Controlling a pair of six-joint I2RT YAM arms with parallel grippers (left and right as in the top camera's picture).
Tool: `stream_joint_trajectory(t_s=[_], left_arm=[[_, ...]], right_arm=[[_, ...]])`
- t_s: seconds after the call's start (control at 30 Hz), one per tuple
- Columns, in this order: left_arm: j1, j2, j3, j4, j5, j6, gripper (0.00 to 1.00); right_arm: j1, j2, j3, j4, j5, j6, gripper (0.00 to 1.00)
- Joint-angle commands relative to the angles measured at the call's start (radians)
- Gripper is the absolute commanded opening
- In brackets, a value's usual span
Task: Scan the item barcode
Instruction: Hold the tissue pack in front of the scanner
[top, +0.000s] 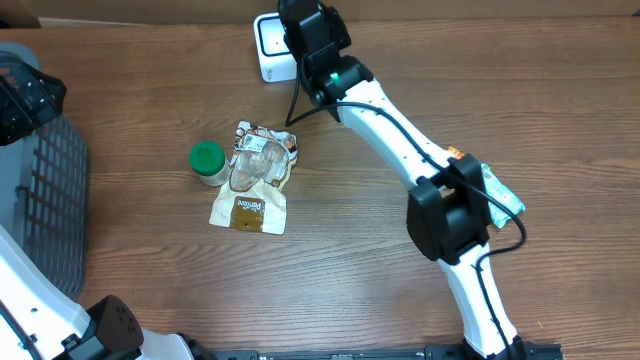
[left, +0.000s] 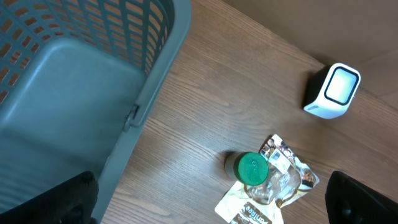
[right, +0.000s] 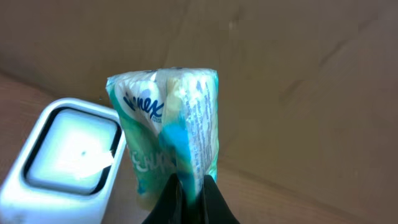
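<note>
My right gripper (right: 189, 186) is shut on the lower edge of a green and white Kleenex tissue pack (right: 168, 137), held upright just right of the white barcode scanner (right: 68, 149). The pack's narrow printed side faces the wrist camera. From overhead, the right gripper (top: 312, 45) hangs beside the scanner (top: 270, 45) at the table's far edge and hides the pack. My left gripper (left: 208, 202) is open and empty, high above the table beside the basket, with its dark fingertips (left: 56, 199) at the frame's lower corners.
A grey-blue plastic basket (left: 74, 74) stands at the left edge. A green-lidded jar (top: 207, 160) sits mid-table next to a brown and white snack pouch (top: 255, 185). A teal packet (top: 500, 190) lies on the table beside the right arm.
</note>
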Motion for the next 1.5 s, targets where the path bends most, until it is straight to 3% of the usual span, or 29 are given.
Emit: stream_joint_trajectory(t_s=[0.0, 0.13, 0.3, 0.97, 1.27, 1.47], left_arm=[[0.0, -0.008, 0.015, 0.002, 0.008, 0.023, 0.99], [0.0, -0.008, 0.015, 0.002, 0.008, 0.023, 0.99], [0.0, -0.008, 0.015, 0.002, 0.008, 0.023, 0.99], [0.0, -0.008, 0.015, 0.002, 0.008, 0.023, 1.0], [0.0, -0.008, 0.015, 0.002, 0.008, 0.023, 0.99], [0.0, -0.008, 0.015, 0.002, 0.008, 0.023, 1.0]], right_arm=[[0.014, 0.068, 0.02, 0.084, 0.004, -0.278, 0.04], [0.037, 0.139, 0.019, 0.169, -0.026, -0.48, 0.04], [0.053, 0.212, 0.019, 0.266, -0.029, -0.601, 0.04], [0.06, 0.202, 0.014, 0.325, 0.019, -0.593, 0.04], [0.057, 0.004, 0.015, 0.133, 0.016, -0.395, 0.04], [0.056, -0.2, 0.016, -0.179, -0.037, -0.08, 0.04]])
